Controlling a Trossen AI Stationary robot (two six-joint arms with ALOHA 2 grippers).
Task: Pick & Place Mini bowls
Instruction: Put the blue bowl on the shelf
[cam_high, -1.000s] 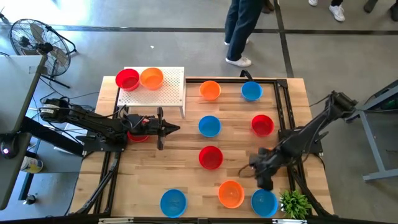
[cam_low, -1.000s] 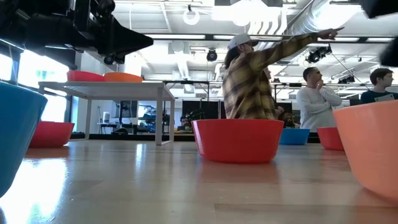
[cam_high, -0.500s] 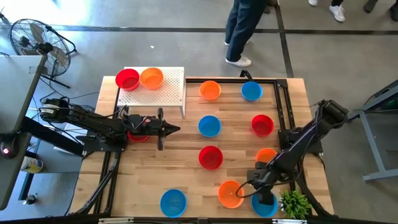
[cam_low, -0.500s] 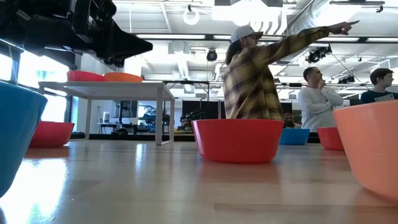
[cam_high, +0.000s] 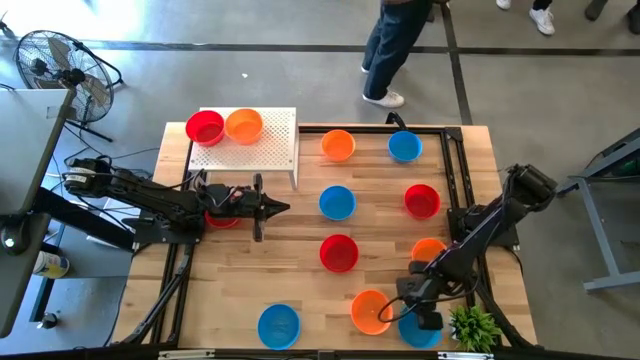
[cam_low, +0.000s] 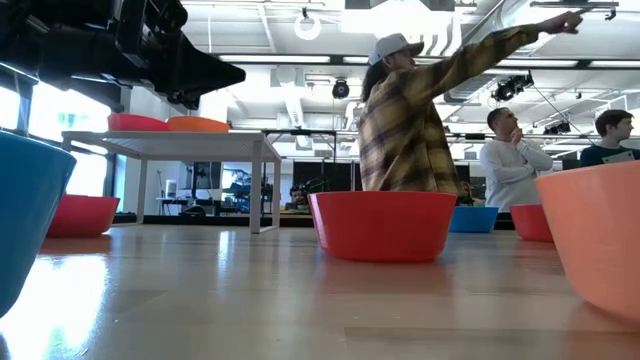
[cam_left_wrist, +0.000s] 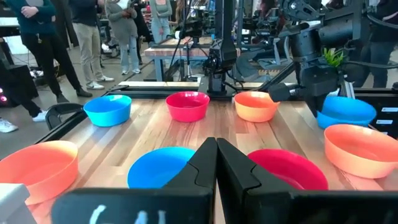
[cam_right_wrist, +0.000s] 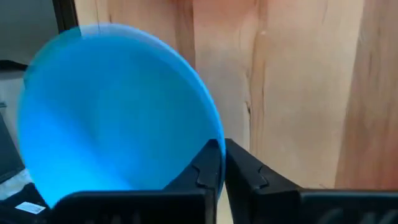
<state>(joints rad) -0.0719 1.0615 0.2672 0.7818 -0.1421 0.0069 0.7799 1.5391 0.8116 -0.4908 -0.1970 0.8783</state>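
Right over the blue bowl (cam_high: 421, 329), the right gripper (cam_high: 426, 322) had dropped lower, fingers together on the bowl's rim; left gripper (cam_high: 272, 207) waited, closed.

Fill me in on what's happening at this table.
A two-armed robot is sorting mini bowls on a wooden table. The right pincer is shut on the rim of a blue bowl at the near right corner. The left pincer, also shut, waits beside the white board, which holds a red bowl and an orange bowl.
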